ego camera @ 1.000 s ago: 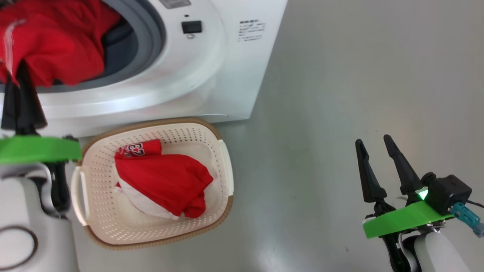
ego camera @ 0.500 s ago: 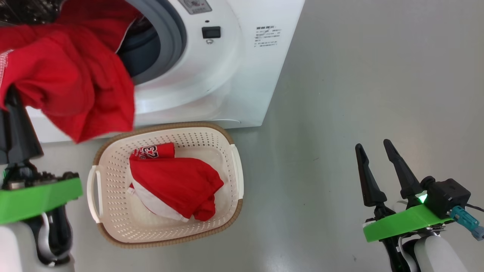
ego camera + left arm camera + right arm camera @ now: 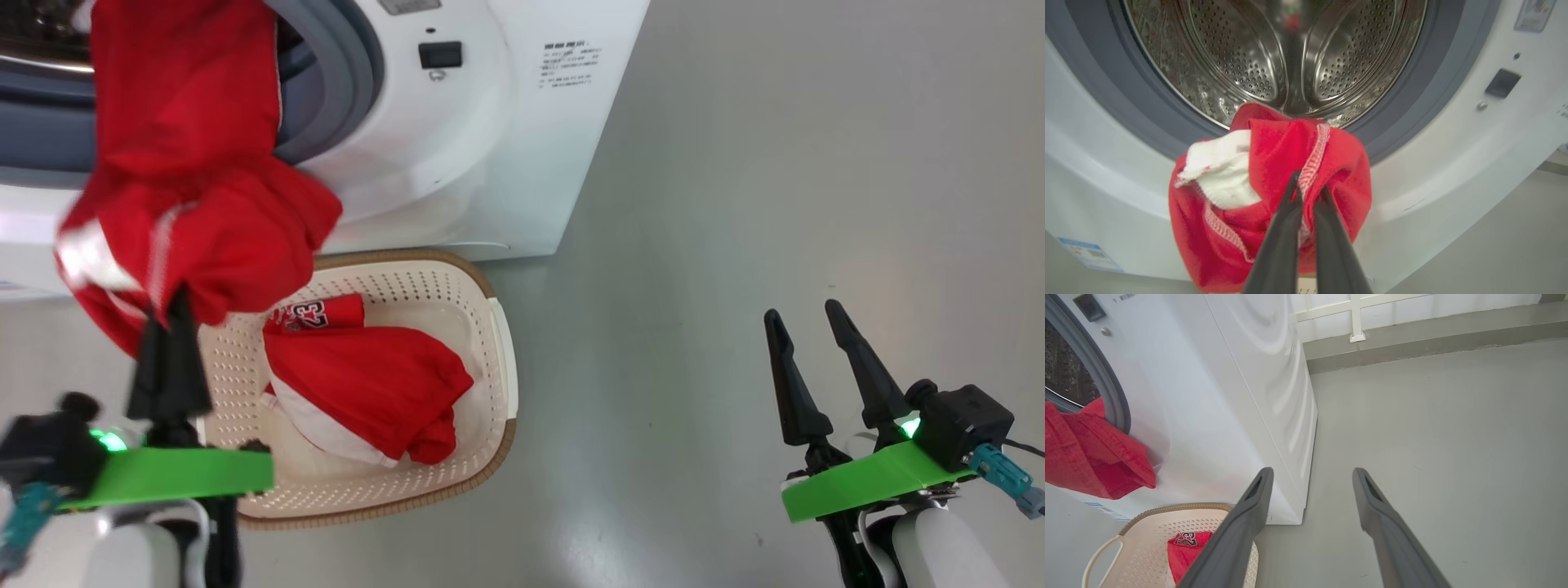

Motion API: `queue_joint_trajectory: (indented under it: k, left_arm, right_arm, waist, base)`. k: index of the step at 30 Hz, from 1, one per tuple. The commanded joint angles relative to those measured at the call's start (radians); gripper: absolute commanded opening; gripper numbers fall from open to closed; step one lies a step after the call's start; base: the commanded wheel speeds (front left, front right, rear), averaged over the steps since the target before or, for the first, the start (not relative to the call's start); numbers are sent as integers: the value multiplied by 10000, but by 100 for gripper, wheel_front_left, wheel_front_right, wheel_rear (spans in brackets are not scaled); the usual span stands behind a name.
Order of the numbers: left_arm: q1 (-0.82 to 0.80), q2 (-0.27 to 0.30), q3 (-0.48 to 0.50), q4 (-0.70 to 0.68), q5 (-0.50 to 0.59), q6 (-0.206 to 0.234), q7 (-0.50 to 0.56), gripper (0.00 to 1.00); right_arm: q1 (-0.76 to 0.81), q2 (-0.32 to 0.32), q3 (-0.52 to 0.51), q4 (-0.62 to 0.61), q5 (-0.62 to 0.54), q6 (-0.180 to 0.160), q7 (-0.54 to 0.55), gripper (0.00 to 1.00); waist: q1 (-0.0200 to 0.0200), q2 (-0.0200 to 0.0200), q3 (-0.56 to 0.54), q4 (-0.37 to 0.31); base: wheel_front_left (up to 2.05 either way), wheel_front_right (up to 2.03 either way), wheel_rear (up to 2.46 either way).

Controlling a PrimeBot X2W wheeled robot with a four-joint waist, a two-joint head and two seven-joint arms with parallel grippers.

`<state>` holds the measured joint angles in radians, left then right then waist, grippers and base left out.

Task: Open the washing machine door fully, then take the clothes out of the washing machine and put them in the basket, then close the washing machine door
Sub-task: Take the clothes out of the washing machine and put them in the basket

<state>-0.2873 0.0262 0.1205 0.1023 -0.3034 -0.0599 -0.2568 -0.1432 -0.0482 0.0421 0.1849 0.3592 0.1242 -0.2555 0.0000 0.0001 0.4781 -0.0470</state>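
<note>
The left end effector point(image 3: 173, 314) was clamped shut on a fold of a red garment point(image 3: 188, 196), pinching it beside a white-stitched seam, so the cloth hung bunched around the grip. This piece hung in front of the mouth of the washing machine point(image 3: 506, 147) and over the far left edge of the basket point(image 3: 486, 286). Whether it touched the grey rubber ring point(image 3: 343, 73) could not be told. The basket stood on the floor point(image 3: 775, 163) just in front of the machine, probably so a short carry and a release would drop the cloth in. It held a second red garment point(image 3: 367, 384) with a white panel. The steel drum point(image 3: 1290, 53) looked empty behind the cloth. The right end effector point(image 3: 802, 312) stood open and idle, well to the right.
</note>
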Motion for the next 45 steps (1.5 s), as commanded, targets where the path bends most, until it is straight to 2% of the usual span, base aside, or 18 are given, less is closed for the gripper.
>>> queue_joint_trajectory:
  k: [1, 8, 12, 16, 18, 20, 22, 25, 26, 29, 31, 45]
  left_arm:
    - [8, 242, 169, 351, 119, -76, -49, 0]
    - [-1030, 241, 96, 3054, 746, -376, -49, 0]
    - [-1778, 241, 129, 4306, 1181, -487, -49, 11]
    - [-2439, 241, 163, 5336, 1545, -518, -49, 15]
    - [-2777, 241, 242, 5733, 1692, -519, -49, 20]
    - [-3075, 241, 315, 6023, 1787, -506, -49, 27]
    - [-3326, 241, 399, 6305, 1883, -483, -49, 40]
    - [-3633, 242, 530, 6620, 1996, -484, -49, 49]
    - [-3701, 243, 564, 6679, 2030, -488, -49, 66]
    - [-3807, 243, 652, 6677, 2121, -507, -49, 92]
    - [-3771, 242, 663, 6573, 2164, -533, -49, 100]
    - [-2561, 241, 266, 4962, 1253, -616, -49, 100]
  right_arm:
    - [-48, -21, 239, -246, 40, 65, -63, 100]
    - [-258, -21, 274, -307, 122, 65, -63, 100]
    - [-383, -21, 304, -334, 163, 65, -63, 100]
    - [-494, -21, 339, -372, 214, 65, -63, 100]
    - [-535, -21, 350, -404, 232, 65, -63, 100]
    - [-571, -21, 353, -419, 241, 65, -63, 100]
    - [-603, -21, 357, -427, 245, 65, -63, 100]
    - [-644, -20, 366, -437, 251, 65, -63, 100]
    - [-656, -20, 360, -441, 253, 65, -63, 100]
    - [-676, -20, 322, -434, 243, 65, -63, 100]
    - [-683, -20, 276, -429, 229, 65, -63, 100]
    - [-521, -20, 157, -341, 7, 65, -63, 100]
  waist:
    - [0, -1, 181, -44]
    - [0, -1, 666, -197]
    - [0, -1, 941, -299]
    - [0, -1, 1163, -409]
    - [0, -1, 1273, -450]
    - [0, -1, 1354, -472]
    - [0, -1, 1421, -484]
    - [0, -1, 1503, -494]
    - [0, -1, 1521, -489]
    - [0, -1, 1543, -462]
    - [0, -1, 1524, -422]
    - [0, -1, 1033, 38]
  base:
    - [0, 0, 0]
    - [0, 0, 0]
    - [0, 0, 0]
    - [0, 0, 0]
    - [0, 0, 0]
    - [0, 0, 0]
    - [0, 0, 0]
    - [0, 0, 0]
    - [0, 0, 0]
    - [0, 0, 0]
    - [0, 0, 0]
    - [0, 0, 0]
